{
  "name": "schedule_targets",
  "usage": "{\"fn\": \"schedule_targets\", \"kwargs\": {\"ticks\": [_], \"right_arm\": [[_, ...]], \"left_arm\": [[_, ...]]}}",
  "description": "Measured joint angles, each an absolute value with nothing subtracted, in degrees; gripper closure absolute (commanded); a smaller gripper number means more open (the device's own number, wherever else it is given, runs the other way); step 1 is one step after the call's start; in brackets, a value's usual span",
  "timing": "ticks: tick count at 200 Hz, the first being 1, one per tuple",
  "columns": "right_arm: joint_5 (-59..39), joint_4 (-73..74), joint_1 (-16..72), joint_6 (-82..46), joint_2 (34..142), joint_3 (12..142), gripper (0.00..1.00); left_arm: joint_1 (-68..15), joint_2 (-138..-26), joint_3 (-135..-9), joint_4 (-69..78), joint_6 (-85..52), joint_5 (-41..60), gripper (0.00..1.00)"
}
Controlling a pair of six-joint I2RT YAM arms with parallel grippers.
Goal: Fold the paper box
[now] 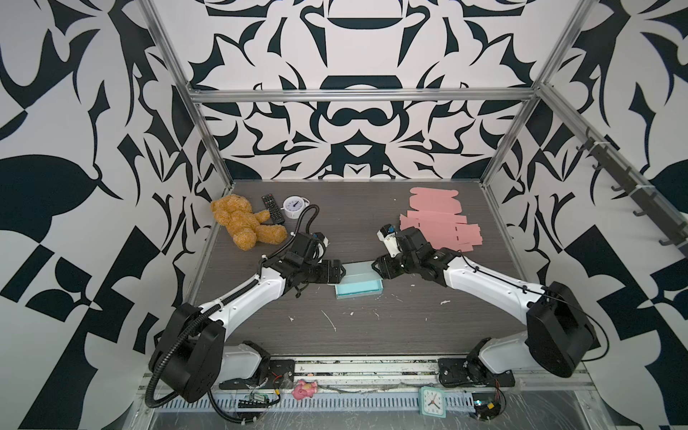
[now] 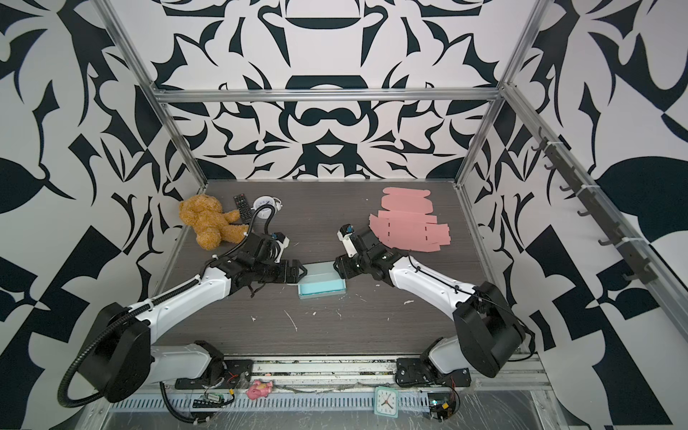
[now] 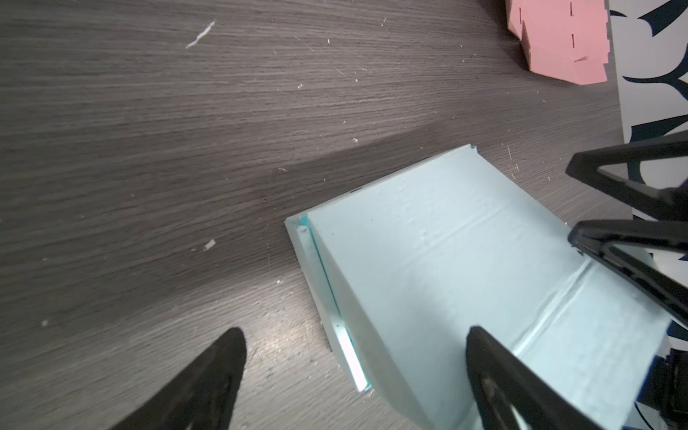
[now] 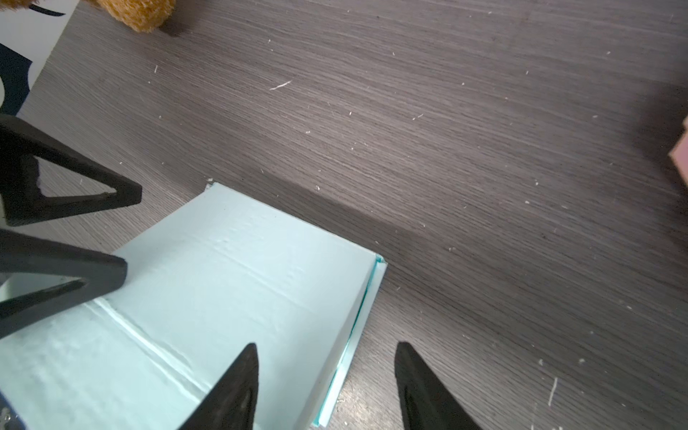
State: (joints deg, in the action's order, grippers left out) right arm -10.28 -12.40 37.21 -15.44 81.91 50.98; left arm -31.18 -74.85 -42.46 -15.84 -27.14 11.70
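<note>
Left end effector (image 3: 355, 333), tapered black fingers (image 3: 208, 372) spread, at creased pale-blue box (image 3: 428, 242)

The whole table (image 1: 372, 335) is seen from high above in both top views. The paper box (image 3: 446, 260) is seen close up, from opposite ends, in both wrist views.

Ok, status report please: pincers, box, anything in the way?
Left pincer open, right pincer open. Teal box lid half raised, one pincer at each end. Nothing blocking.
</note>
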Motion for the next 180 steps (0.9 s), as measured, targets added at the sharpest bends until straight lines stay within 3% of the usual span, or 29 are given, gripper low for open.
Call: {"fn": "schedule_targets", "kwargs": {"ticks": [180], "right_arm": [[-10.7,-10.3,38.0,-18.0,82.0,46.7,0.42]], "left_arm": [[-31.5,-74.8,-37.0,-12.5,-29.2,13.1,0.1]]}}
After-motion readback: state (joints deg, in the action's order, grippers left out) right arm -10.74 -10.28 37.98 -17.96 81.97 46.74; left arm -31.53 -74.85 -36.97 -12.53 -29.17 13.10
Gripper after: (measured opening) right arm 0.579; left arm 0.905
